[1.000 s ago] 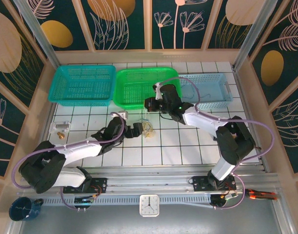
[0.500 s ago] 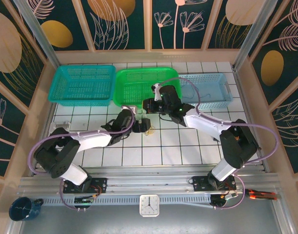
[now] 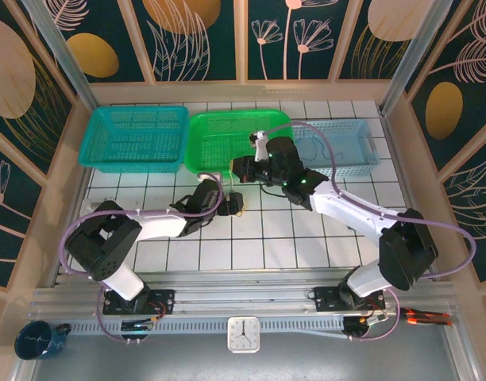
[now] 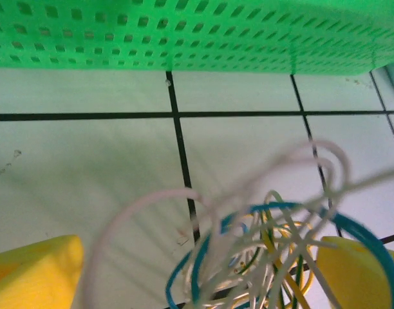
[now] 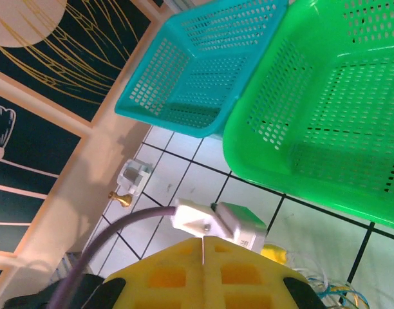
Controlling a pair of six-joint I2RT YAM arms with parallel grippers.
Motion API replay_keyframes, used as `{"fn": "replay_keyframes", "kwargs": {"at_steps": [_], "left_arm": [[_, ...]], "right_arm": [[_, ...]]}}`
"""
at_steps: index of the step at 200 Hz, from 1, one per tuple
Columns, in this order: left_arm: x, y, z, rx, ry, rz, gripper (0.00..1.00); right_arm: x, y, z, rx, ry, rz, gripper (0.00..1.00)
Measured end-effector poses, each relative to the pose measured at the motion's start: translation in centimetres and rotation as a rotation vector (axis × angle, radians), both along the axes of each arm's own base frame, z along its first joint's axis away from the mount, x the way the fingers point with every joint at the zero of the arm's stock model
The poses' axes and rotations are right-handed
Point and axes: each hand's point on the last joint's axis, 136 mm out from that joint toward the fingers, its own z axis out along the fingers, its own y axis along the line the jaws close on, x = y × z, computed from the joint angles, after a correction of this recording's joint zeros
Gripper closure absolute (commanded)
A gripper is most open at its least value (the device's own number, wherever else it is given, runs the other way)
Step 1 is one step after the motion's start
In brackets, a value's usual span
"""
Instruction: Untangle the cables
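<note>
The cables (image 4: 274, 251) sit tangled on the tile by the green basket (image 4: 184, 32), straddled by the wide-open left gripper (image 4: 197, 270). The right gripper (image 5: 202, 248) is closed. Grabbing the whole clump could tighten knots.

Three baskets (image 3: 133, 136), one clock (image 3: 243, 334) (several cables (image 4: 268, 257))

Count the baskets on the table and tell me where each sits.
3. Teal basket far left, green basket in the middle, pale blue basket far right, side by side along the back edge. None seems hidden.
</note>
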Motion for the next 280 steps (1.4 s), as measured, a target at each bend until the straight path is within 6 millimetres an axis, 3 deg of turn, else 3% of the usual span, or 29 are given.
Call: {"fn": "replay_keyframes", "kwargs": {"at_steps": [29, 91, 122, 182, 233, 280], "left_arm": [[-0.6, 0.3, -1.5, 0.012, 0.028, -0.006, 0.28], [-1.0, 0.2, -2.1, -0.018, 0.033, -0.022, 0.40], [-1.1, 0.1, -2.2, -0.030, 0.025, -0.026, 0.41], [-1.1, 0.2, -2.1, -0.047, 0.015, -0.027, 0.42], [-1.2, 0.2, -2.1, -0.052, 0.011, -0.027, 0.43], [-1.2, 0.2, -2.1, -0.060, 0.009, -0.026, 0.44]], "right_arm": [[-0.2, -0.1, 3.1, 0.036, -0.037, 0.000, 1.00], [-1.3, -1.2, 13.1, 0.180, -0.197, -0.001, 1.00], [-1.9, -1.9, 16.5, 0.235, -0.259, -0.006, 1.00], [-1.6, -3.7, 20.4, 0.298, -0.349, -0.056, 1.00], [-1.5, -6.3, 27.2, 0.387, -0.504, -0.111, 1.00], [-2.7, -9.0, 33.4, 0.485, -0.651, -0.150, 1.00]]}}
